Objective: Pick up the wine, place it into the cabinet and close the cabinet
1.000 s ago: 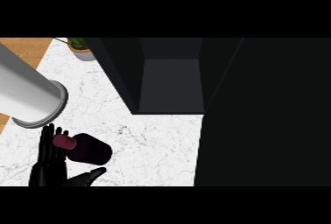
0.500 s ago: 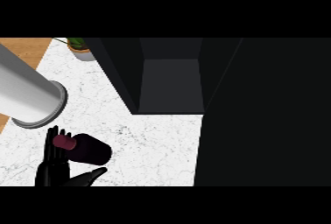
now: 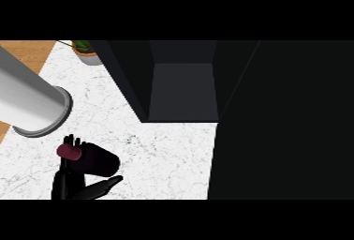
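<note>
One robot hand [image 3: 67, 183], the left, in view, fingers straight and thumb splayed wide; wine [image 3: 97, 160] sits in the gap between them, not yet touching the fingers, long axis running cap-at-fingers to base rightward, open cabinet [image 3: 183, 91] well ahead-right.

White marble counter [image 3: 166, 150] w/ wood edge [image 3: 24, 51] left, potted plant [image 3: 84, 47] top-left.

- White marble counter [image 3: 166, 154] with fine grey veining, filling the left and middle of the view.
- Small potted plant [image 3: 85, 50], green leaves in a pale pot, at the counter's far edge.
- Wooden surface [image 3: 24, 54] beyond the counter's left edge, warm brown.
</note>
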Robot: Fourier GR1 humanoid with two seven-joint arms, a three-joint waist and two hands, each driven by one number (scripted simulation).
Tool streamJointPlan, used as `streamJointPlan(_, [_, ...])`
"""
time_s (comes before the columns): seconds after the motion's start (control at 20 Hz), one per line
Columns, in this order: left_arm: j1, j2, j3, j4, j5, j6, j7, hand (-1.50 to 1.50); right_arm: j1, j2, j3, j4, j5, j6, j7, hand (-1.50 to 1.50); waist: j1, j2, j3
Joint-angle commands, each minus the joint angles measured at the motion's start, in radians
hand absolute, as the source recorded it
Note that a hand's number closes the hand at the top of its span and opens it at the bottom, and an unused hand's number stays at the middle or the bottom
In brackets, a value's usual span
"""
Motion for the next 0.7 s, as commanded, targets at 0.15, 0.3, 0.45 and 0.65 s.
streamJointPlan(0.15, [-0.034, 0.060, 0.061, 0.082, 0.067, -0.129, -0.007, -1.50, 0.056, -0.009, -0.003, -0.126, -0.069, 0.023, 0.034, -1.50, 0.000, 0.000, 0.000])
streamJointPlan(0.3, [-0.072, 0.009, 0.060, 0.137, 0.044, -0.072, -0.045, -1.50, -0.006, 0.000, -0.005, -0.128, -0.075, -0.007, 0.076, -1.50, 0.001, 0.000, 0.000])
streamJointPlan(0.45, [-0.129, -0.006, 0.063, 0.180, 0.040, -0.066, -0.060, -1.50, -0.028, -0.020, -0.034, -0.160, -0.099, -0.008, 0.129, -1.50, -0.002, 0.000, 0.000])
streamJointPlan(0.65, [-0.098, -0.031, 0.058, 0.243, 0.052, -0.140, -0.153, -1.50, 0.078, 0.015, -0.017, -0.118, -0.092, 0.039, 0.007, -1.50, -0.003, 0.000, 0.000])
